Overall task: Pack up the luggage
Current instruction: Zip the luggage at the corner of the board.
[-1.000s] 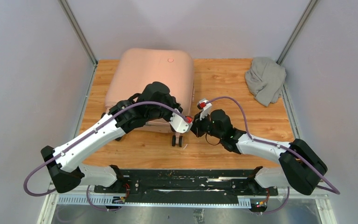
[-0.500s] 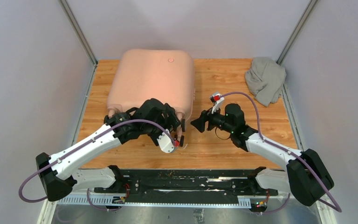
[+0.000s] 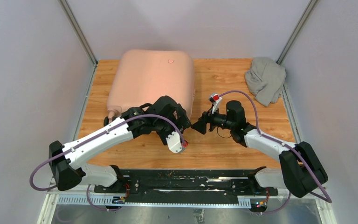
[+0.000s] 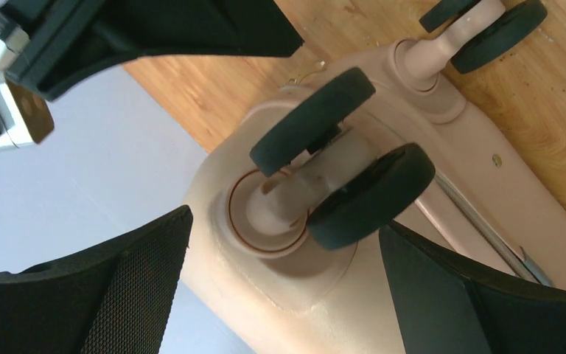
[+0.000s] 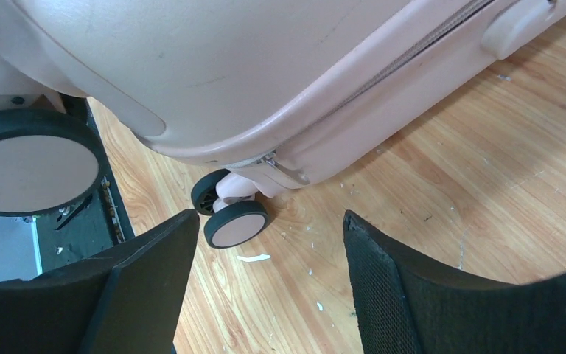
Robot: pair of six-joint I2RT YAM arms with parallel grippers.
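A: Where is the pale pink hard-shell suitcase point(image 3: 151, 81) found?
B: Shut, just ahead of both pincers; contents unseen. The left pincer point(image 4: 284, 221) is spread around a black caster wheel point(image 4: 343, 177); the right pincer point(image 5: 269, 217) is spread, empty.
A: Risk?
B: If the wheel is pinched, the case could be dragged, not opened. The crumpled grey cloth point(image 3: 265, 79) is seen outside it.

No writing, number or brand can be read in any of the views. The pale pink suitcase point(image 3: 149, 79) carries a small round emblem point(image 3: 170, 60) near the far edge of its shell. From above it shows only as a reddish dot, too small to make out.
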